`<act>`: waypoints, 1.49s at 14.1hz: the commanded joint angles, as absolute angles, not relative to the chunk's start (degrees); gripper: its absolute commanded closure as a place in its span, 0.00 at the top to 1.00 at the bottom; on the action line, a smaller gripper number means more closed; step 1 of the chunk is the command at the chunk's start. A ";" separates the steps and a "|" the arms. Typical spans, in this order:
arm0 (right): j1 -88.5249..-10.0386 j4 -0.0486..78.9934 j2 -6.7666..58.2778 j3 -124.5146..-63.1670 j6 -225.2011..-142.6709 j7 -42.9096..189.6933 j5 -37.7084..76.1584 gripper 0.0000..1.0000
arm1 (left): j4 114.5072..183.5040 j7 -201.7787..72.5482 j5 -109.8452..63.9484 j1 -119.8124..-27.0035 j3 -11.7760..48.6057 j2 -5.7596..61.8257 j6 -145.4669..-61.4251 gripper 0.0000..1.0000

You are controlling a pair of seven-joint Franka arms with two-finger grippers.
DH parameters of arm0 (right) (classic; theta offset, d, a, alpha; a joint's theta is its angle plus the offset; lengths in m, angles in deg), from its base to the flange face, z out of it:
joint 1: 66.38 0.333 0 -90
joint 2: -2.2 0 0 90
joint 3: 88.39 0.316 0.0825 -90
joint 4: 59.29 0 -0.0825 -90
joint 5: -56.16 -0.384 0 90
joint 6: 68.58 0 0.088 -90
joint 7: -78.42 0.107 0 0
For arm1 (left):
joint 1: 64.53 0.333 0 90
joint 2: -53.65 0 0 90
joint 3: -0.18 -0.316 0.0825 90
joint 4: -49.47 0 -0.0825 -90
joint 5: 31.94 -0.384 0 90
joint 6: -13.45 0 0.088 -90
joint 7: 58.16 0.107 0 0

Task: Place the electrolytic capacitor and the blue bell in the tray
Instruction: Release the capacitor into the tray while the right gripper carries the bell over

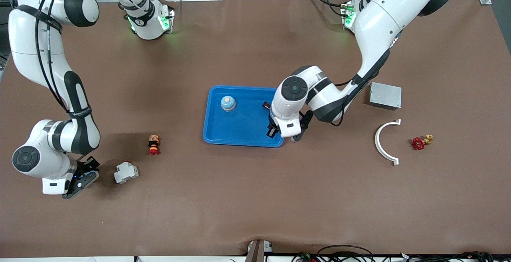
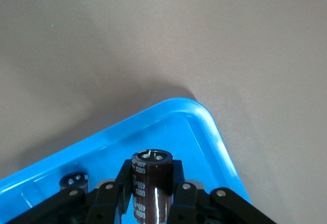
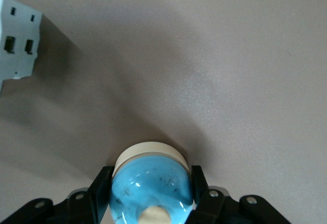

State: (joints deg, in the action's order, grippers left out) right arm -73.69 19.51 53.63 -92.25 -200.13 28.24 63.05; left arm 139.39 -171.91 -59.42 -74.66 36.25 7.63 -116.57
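Over a corner of the shallow bright-blue plastic tray point(image 1: 239, 134), the left gripper point(image 1: 274, 131) clamps the dark cylindrical electrolytic capacitor point(image 2: 152, 183) upright, forearm low, apparently ready to release. Beside the white plastic block point(image 1: 126, 172), the down-turned right gripper point(image 1: 82, 180) pinches the blue domed bell point(image 3: 152, 191), likely for lifting.

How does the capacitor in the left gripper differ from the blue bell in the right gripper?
The capacitor is a dark brown, glossy cylinder; the bell is a bright blue dome on a cream base. The capacitor hangs over a corner of the tray; the bell is outside it, at the bare table near a white part. Both are clamped: by the left gripper and the right gripper.
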 commanded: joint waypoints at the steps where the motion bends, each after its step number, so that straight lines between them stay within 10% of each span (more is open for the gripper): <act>1: -74.82 18.76 53.80 -91.03 -199.54 26.92 62.05 0.00 | 137.62 -173.30 -59.01 -77.98 33.84 6.98 -116.27 0.00; 9: -73.24 18.06 48.01 -88.13 -186.56 37.53 62.13 0.00 | 137.71 -174.53 -59.01 -80.09 31.91 6.02 -115.92 0.00; 12: -69.56 18.06 43.53 -87.95 -177.34 46.75 62.14 0.00 | 137.71 -174.53 -59.10 -80.35 31.82 5.67 -115.92 0.40; 14: -66.48 18.15 41.32 -87.95 -171.44 55.00 62.14 0.00 | 137.71 -174.62 -59.27 -80.71 31.73 5.84 -115.92 0.96; 21: -57.16 18.32 36.22 -84.79 -161.22 83.23 53.37 0.00 | 133.23 -172.17 -59.98 -79.13 30.50 11.81 -106.01 1.00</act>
